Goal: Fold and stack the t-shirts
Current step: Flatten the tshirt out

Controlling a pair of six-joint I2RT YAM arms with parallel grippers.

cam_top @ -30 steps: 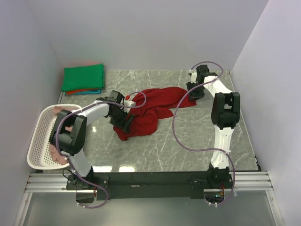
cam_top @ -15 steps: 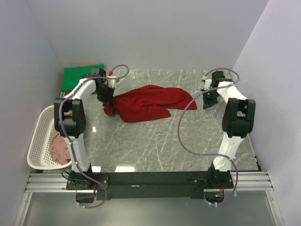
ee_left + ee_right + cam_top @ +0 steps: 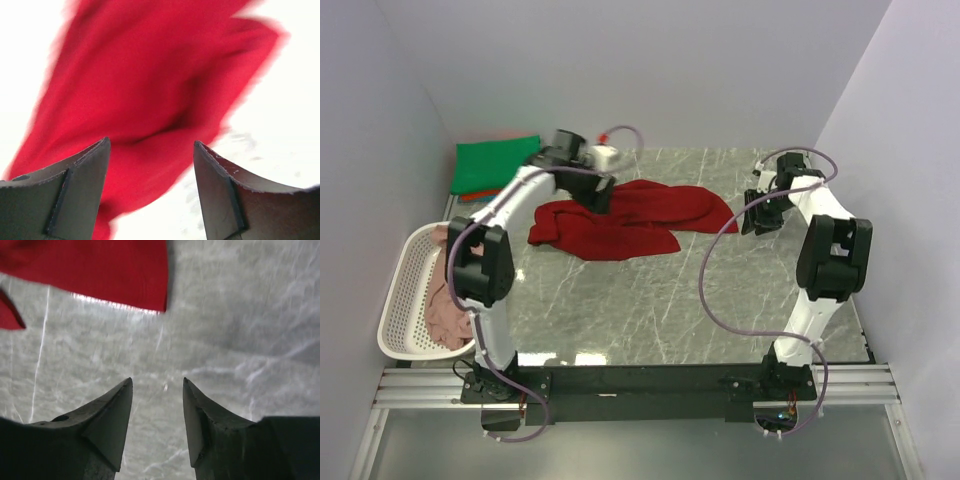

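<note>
The dark red t-shirt [image 3: 620, 215] lies rumpled on the marble table [image 3: 720, 290]. The left gripper [image 3: 151, 145] hangs over the shirt's far edge, fingers spread and empty. The right gripper [image 3: 157, 382] is just off the shirt's right edge, likewise spread over bare marble. Well to the shirt's left, a folded green t-shirt [image 3: 498, 165] rests on an orange-red one [image 3: 485, 194], and a white lattice basket [image 3: 395, 300] holds a dusty pink shirt [image 3: 445, 318].

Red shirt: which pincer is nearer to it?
Left. The left pincer hangs open over the back edge of the red shirt; the right pincer, also open, sits beyond its right end, above the table.
</note>
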